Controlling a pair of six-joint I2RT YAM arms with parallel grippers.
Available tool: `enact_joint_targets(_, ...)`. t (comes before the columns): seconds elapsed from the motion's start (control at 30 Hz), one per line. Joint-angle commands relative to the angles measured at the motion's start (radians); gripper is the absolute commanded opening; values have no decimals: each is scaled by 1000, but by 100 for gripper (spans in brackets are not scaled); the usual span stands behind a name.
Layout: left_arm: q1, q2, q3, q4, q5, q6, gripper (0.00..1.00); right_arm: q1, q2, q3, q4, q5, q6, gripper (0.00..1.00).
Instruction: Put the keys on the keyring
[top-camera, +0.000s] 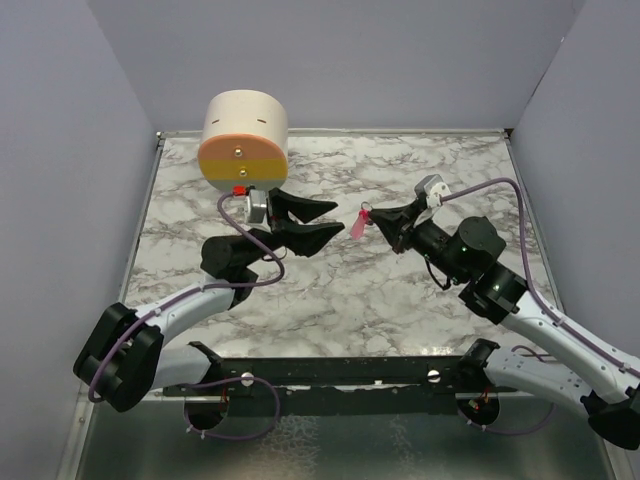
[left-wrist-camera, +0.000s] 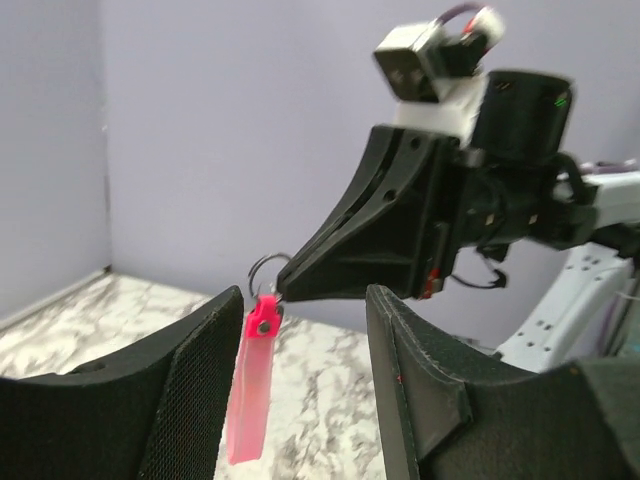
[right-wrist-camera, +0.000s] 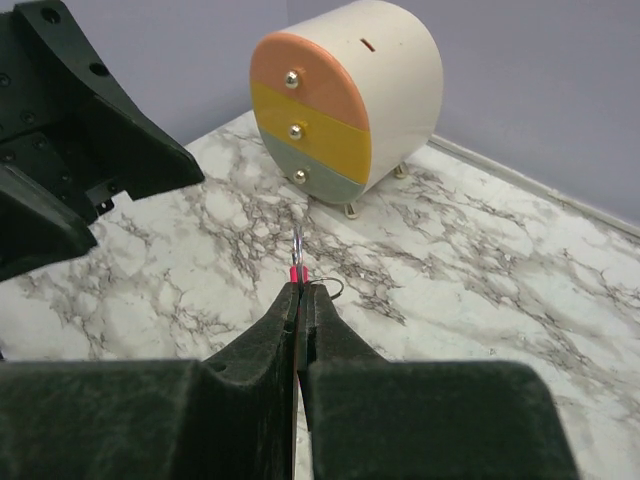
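My right gripper (top-camera: 374, 219) is shut on the keyring (top-camera: 366, 210), a thin wire loop, and holds it above the table. The pink key (top-camera: 356, 227) hangs down from the ring at the fingertips. In the left wrist view the key (left-wrist-camera: 251, 385) dangles between my open left fingers (left-wrist-camera: 190, 400), close to the left one, with the ring (left-wrist-camera: 267, 269) just above it. My left gripper (top-camera: 322, 222) is open and empty, facing the right gripper (left-wrist-camera: 288, 286). In the right wrist view the ring (right-wrist-camera: 298, 245) and a bit of pink (right-wrist-camera: 297, 273) poke out past the shut right gripper (right-wrist-camera: 302, 292).
A small round cabinet with orange, yellow and green drawers (top-camera: 244, 140) stands at the back left on the marble table (top-camera: 400, 290); it also shows in the right wrist view (right-wrist-camera: 340, 100). Purple walls enclose the table on three sides. The left gripper's body (right-wrist-camera: 70, 170) fills that view's upper left.
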Motion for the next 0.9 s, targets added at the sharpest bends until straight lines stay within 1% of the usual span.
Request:
enact_joint_targets(0.0,-32,-4,-35,-153,-145,175,54,-3,36,50,-37,31,16,1)
enact_joint_targets(0.17,-95,19,-47,-218,-261,309,55,-4,78,90,-66,28,21,1)
enact_joint_targets(0.33,-161,58,-50,-231,-365,423,55,-5,134,159,-138,26,32,1)
enact_joint_targets(0.47,-201,95,-49,-224,-438,486,55,-5,174,207,-190,13,38,1)
enact_joint_targets(0.87,-232,205,-82,13,-565,547,59,-4,227,241,-246,-28,66,1)
